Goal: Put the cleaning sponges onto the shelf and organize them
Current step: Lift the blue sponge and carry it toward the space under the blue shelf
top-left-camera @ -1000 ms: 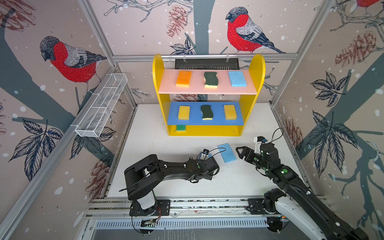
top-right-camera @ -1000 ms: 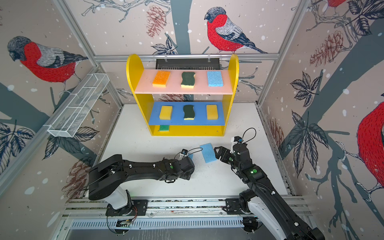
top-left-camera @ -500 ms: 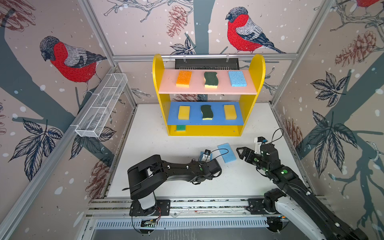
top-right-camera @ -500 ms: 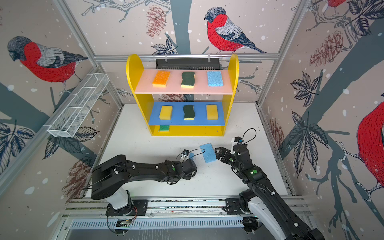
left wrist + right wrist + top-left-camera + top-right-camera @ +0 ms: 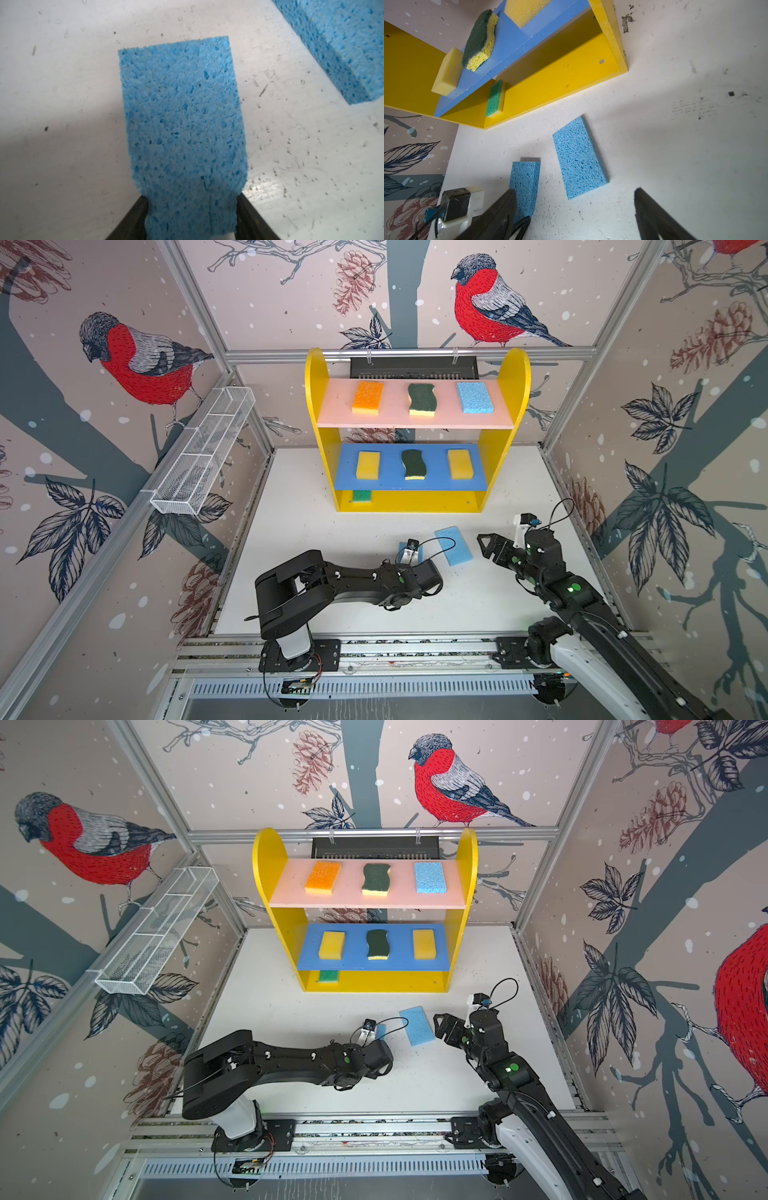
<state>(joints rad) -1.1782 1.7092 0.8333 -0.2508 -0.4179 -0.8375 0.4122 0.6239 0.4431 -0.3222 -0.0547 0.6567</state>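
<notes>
Left gripper pinching blue sponge at near end, foam squeezed in between fingers; sponge lies flat, extends straight ahead of gripper. Right gripper jaws spread, empty. Second blue sponge flat on table, between both grippers, just ahead of right one. Shelf beyond both grippers, well apart.

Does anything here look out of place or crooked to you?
The flat light blue foam sponge lies diagonally on the white table, off the yellow shelf; the other light blue sponge is pinched in the left pincer. The green rectangular sponge sits alone at the left end of the yellow base.
</notes>
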